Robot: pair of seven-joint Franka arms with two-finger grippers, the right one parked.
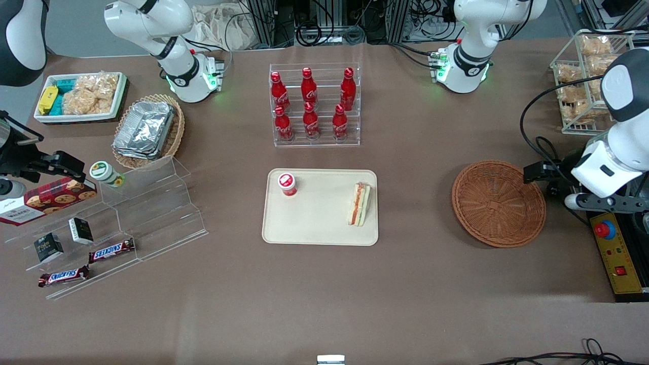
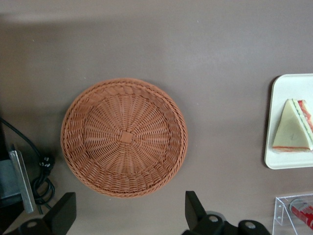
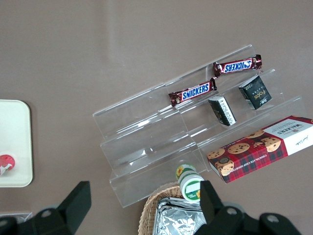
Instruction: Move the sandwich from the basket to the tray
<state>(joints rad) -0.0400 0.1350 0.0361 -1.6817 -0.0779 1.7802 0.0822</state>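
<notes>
The sandwich, a white bread wedge with red and green filling, lies on the beige tray, at the tray's edge toward the working arm. The round reddish-brown wicker basket stands beside the tray toward the working arm's end of the table, with nothing in it. My left gripper hangs above the table just off the basket's rim, away from the tray. Its fingers are open and hold nothing.
A red-capped cup stands on the tray. A rack of cola bottles is farther from the front camera. A clear stepped stand with snacks, a foil-filled basket and a white snack tray lie toward the parked arm. A control box sits by the basket.
</notes>
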